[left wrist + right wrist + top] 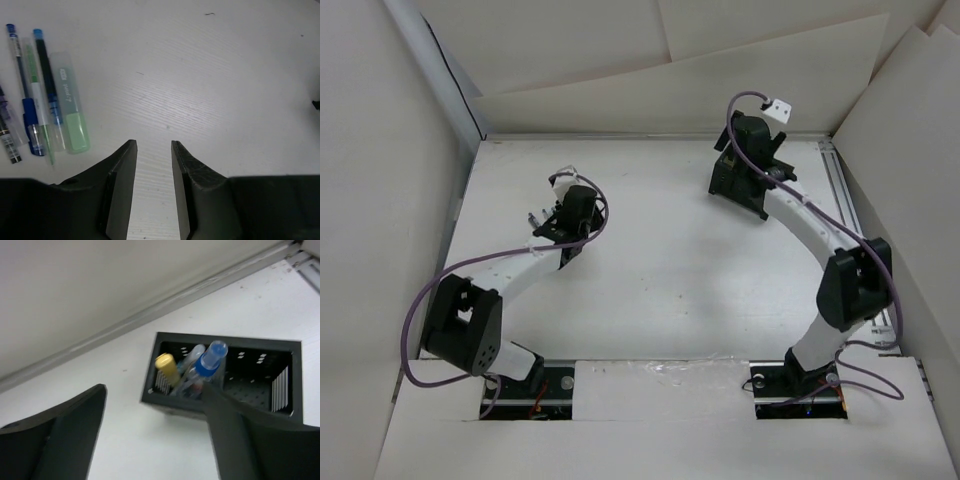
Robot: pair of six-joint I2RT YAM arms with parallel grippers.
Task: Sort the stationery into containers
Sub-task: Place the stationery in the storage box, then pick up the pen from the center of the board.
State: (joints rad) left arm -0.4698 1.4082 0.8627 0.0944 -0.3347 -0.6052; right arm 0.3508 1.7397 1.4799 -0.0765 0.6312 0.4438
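Nearest the bases, the left gripper (152, 145) hangs low over the white table (225, 75); its jaws stand a narrow gap apart with only bare tabletop between them. Just to its left a row of loose stationery lies flat, side by side: a pale green highlighter (71, 107) closest to the gripper, then a black pen with a light-blue tip (46, 70), a thin green pen (36, 95) and a blue pen (27, 107); one more dark pen (7, 137) is cut off by the picture's edge.

Farther back on the right side, the right gripper (154, 387) is held above the black box (280, 347), its jaws spread wide and gripping nothing. The box sits near the back wall (100, 285), split into two compartments; the one on the left of the wrist view holds a yellow-capped marker (166, 366), a blue-capped pen (210, 357) and a clear-bodied pen (192, 356), all leaning together.
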